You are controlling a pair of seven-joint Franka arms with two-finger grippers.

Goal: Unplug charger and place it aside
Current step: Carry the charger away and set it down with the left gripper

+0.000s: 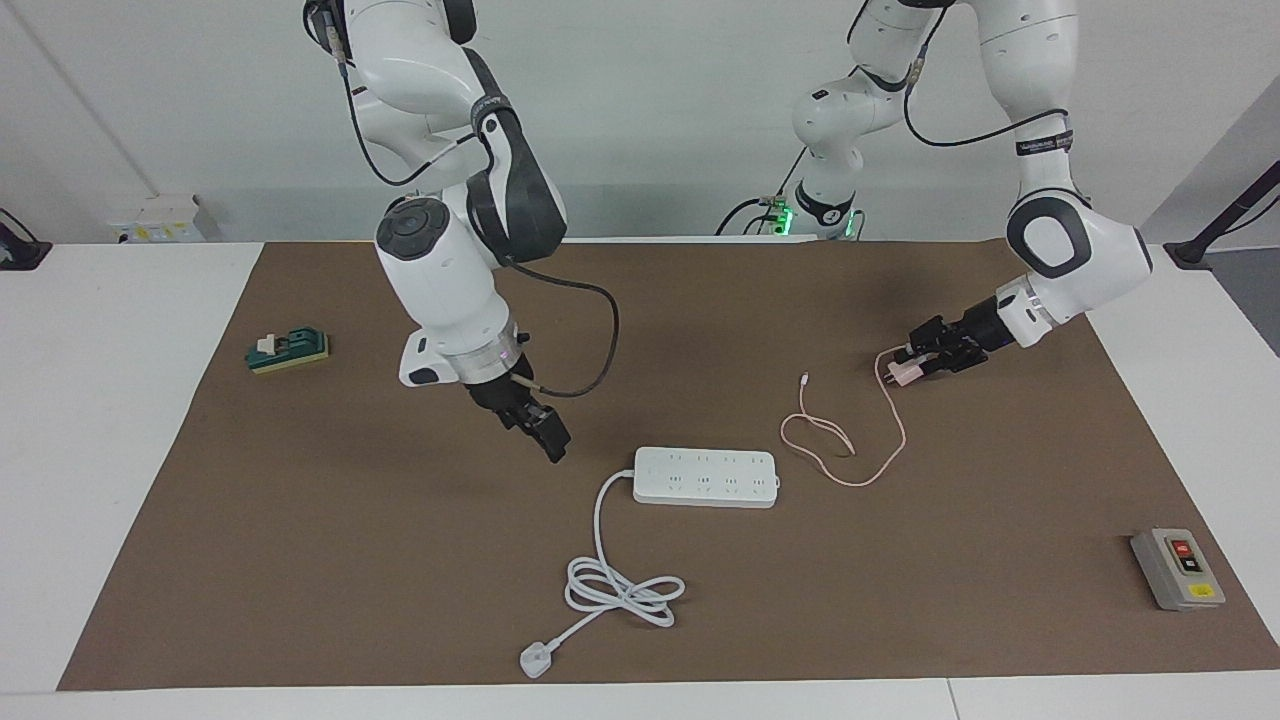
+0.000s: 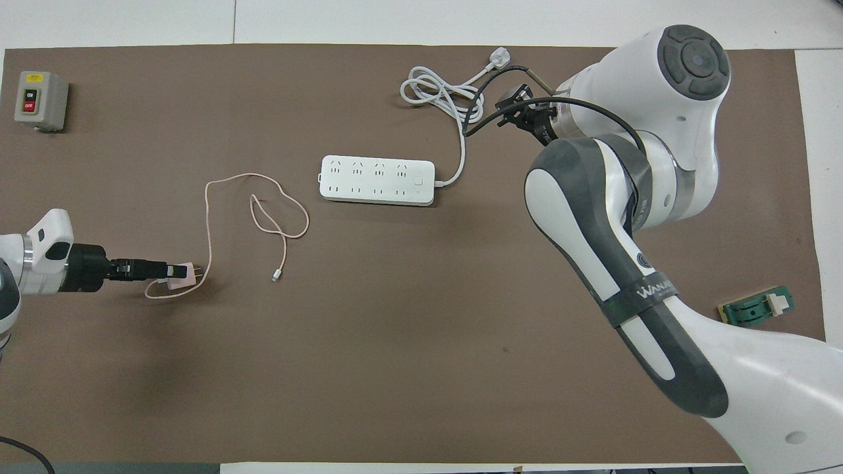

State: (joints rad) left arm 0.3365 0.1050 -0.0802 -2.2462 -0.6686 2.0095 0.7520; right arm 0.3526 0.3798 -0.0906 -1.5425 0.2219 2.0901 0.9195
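The pale pink charger [image 1: 903,373] is out of the white power strip [image 1: 706,476] and sits between the fingers of my left gripper [image 1: 915,366], low over the brown mat toward the left arm's end. Its thin pink cable [image 1: 872,470] trails in loops on the mat beside the strip. In the overhead view the charger [image 2: 186,276] is at the tip of my left gripper [image 2: 172,271], and the cable [image 2: 290,204] lies between it and the strip [image 2: 377,179]. My right gripper [image 1: 550,440] hangs open and empty above the mat beside the strip's cord end.
The strip's thick white cord [image 1: 620,590] lies coiled farther from the robots, ending in a white plug [image 1: 537,660]. A grey box with a red button [image 1: 1178,568] stands at the left arm's end. A small green block [image 1: 288,350] lies at the right arm's end.
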